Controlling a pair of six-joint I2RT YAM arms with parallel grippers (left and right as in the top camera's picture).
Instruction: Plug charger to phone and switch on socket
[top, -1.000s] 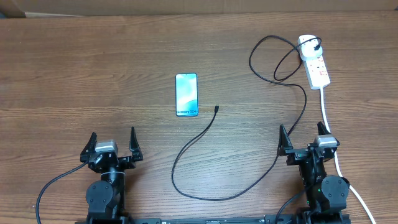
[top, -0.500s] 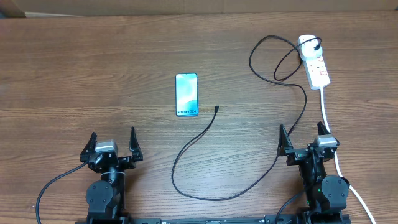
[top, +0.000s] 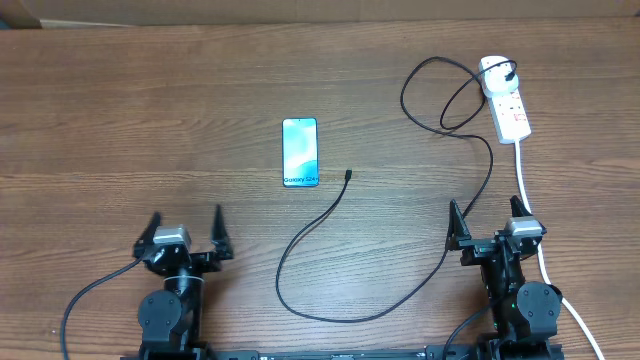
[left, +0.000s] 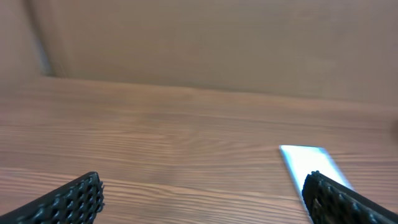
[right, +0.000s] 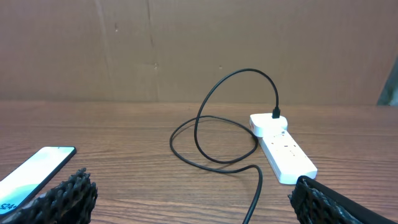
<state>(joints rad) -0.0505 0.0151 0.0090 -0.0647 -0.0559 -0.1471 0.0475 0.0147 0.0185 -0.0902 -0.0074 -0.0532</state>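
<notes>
The phone (top: 300, 152) lies flat at mid-table, its light-blue screen lit. The charger's black connector tip (top: 347, 176) rests just right of the phone's near corner, apart from it. Its thin cable loops toward the front, runs right, then goes up to the white socket (top: 507, 100) at the far right, where it is plugged in. My left gripper (top: 186, 225) stands open at the front left, with the phone (left: 308, 162) ahead to its right. My right gripper (top: 485, 215) stands open at the front right, facing the socket (right: 283, 149), the cable (right: 258, 177) and the phone (right: 34, 171).
The socket's thick white cord (top: 524, 180) runs down the right side, past my right arm, to the front edge. A brown cardboard wall (right: 199, 50) closes off the far side of the wooden table (top: 150, 120).
My left arm has shifted slightly to the right and its wrist view is blurred. The right arm, phone, charger and socket have not moved.
</notes>
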